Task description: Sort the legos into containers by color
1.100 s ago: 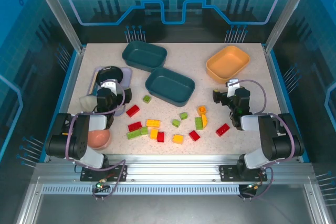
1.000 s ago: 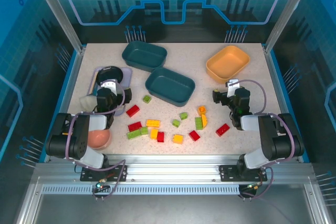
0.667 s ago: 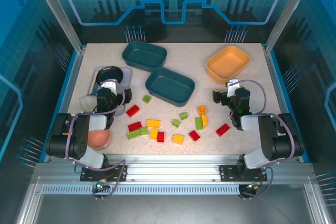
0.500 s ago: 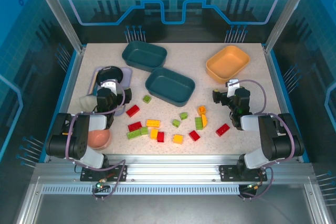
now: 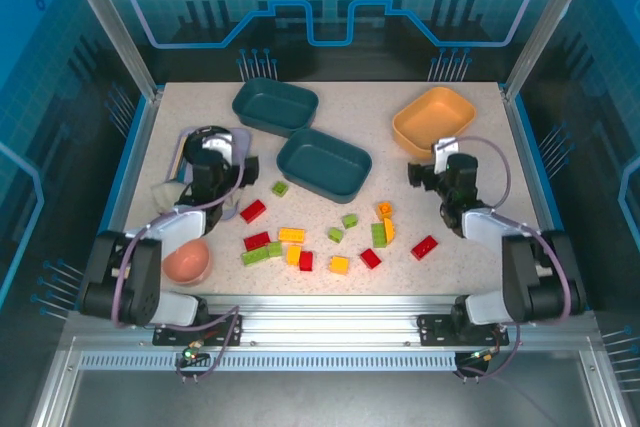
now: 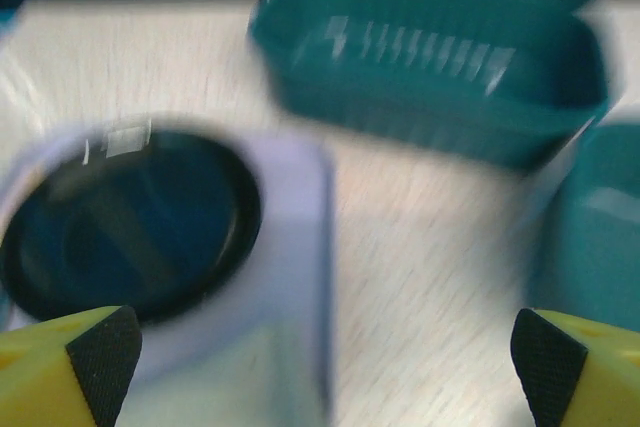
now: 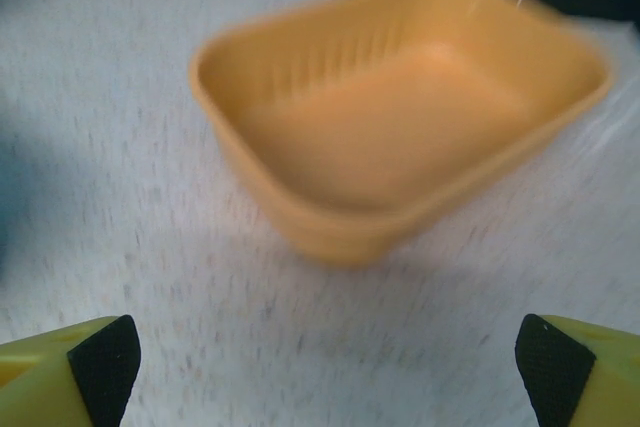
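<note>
The left gripper [image 6: 322, 347] is wide open and holds nothing. The right gripper [image 7: 325, 359] is wide open and empty too. I think they are open like this so they are ready to pick up a brick.

The orange tray [image 7: 235, 62] sits just in front of the right fingers [image 7: 60, 367], and it is empty. A teal tray [image 6: 430, 87] is in front of the left fingers [image 6: 60, 357], with a black dish [image 6: 130, 227] closer on the left side. The trays look set out to wait for one color each.

The legos [image 5: 335, 235] are behind both sets of fingers, on the table [image 5: 460, 267] between the two arms. They are tiny red, yellow and green bricks, all mixed up. Most lie apart and a few touch. None is in a tray yet.
</note>
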